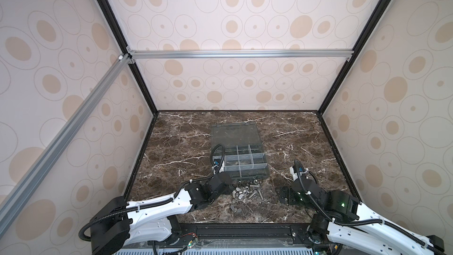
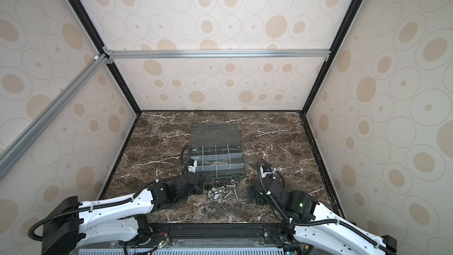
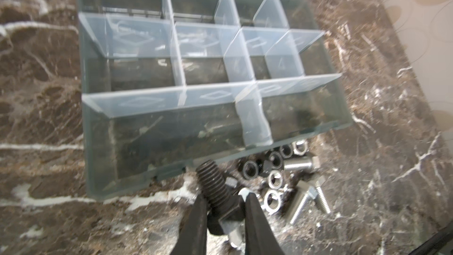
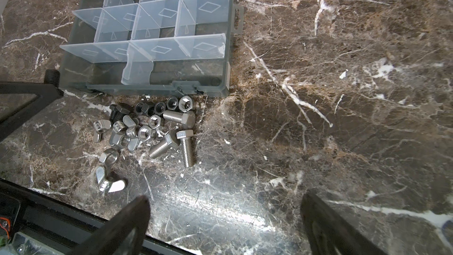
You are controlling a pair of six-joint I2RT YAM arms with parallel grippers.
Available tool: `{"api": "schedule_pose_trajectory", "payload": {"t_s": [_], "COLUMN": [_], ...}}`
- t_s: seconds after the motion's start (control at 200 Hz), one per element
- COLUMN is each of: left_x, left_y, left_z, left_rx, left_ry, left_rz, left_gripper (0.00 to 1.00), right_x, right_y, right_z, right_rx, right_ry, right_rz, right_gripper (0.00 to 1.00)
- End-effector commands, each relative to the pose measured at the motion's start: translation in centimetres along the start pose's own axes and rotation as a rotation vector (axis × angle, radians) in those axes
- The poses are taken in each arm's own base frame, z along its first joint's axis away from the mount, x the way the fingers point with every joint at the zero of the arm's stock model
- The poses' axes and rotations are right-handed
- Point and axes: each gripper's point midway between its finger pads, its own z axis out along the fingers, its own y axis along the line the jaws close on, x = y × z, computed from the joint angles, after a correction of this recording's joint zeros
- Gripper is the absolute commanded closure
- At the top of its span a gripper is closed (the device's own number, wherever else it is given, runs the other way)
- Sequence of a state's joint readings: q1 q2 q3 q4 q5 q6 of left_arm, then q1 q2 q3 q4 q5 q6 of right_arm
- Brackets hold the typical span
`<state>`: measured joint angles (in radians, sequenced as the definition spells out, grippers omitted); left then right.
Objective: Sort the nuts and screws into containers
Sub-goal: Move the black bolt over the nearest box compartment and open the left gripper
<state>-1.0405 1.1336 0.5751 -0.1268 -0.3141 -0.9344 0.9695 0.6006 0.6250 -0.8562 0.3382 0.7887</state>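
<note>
In both top views the marble table (image 1: 176,143) carries the grey organizer box (image 1: 245,176), its clear lid (image 1: 235,133) lying open at 12 o'clock of the divided containers (image 3: 176,96). The loose heap lies at 6 o'clock of the box. The left gripper (image 3: 224,196) is at the heap's 9 o'clock and the right gripper (image 4: 224,197) at its 3 o'clock, fingers (image 4: 127,222) spread wide over bare marble. The left fingers (image 3: 196,224) pinch narrowly on the head of a black screw (image 3: 213,182); its threaded shaft juts past the fingertips, tip just beside the box's near wall. Silver screws (image 4: 186,148) and nuts (image 4: 154,121) lie untouched.
</note>
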Motion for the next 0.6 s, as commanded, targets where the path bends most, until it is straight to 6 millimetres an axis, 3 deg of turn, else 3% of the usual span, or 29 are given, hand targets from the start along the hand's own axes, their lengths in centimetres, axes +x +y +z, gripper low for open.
{"api": "schedule_pose_trajectory", "payload": {"t_s": [0.0, 0.24, 0.455, 0.5, 0.595], "left_x": [-3.4, -4.6, -4.5, -4.5, -4.6], "left_y": [-1.5, -1.5, -1.1, -1.0, -0.7], "left_z": [-0.4, 2.0, 3.1, 3.1, 3.1], "left_rx": [0.019, 0.041, 0.021, 0.020, 0.010], "left_ry": [-0.102, -0.086, -0.057, -0.057, -0.059], "left_rz": [0.008, -0.011, -0.002, -0.008, -0.020], "left_gripper": [0.79, 0.79, 0.75, 0.72, 0.49], "right_x": [-0.3, -0.3, -0.2, -0.2, -0.2], "right_y": [-0.3, -0.2, -0.6, -0.6, -0.6], "right_z": [-0.3, -0.2, -0.4, -0.4, -0.4], "right_rx": [0.017, 0.018, 0.033, 0.030, 0.028], "right_ry": [-0.013, -0.007, -0.005, -0.006, -0.008], "right_rz": [0.024, 0.030, 0.037, 0.040, 0.043], "right_gripper": [0.00, 0.00, 0.00, 0.00, 0.00]}}
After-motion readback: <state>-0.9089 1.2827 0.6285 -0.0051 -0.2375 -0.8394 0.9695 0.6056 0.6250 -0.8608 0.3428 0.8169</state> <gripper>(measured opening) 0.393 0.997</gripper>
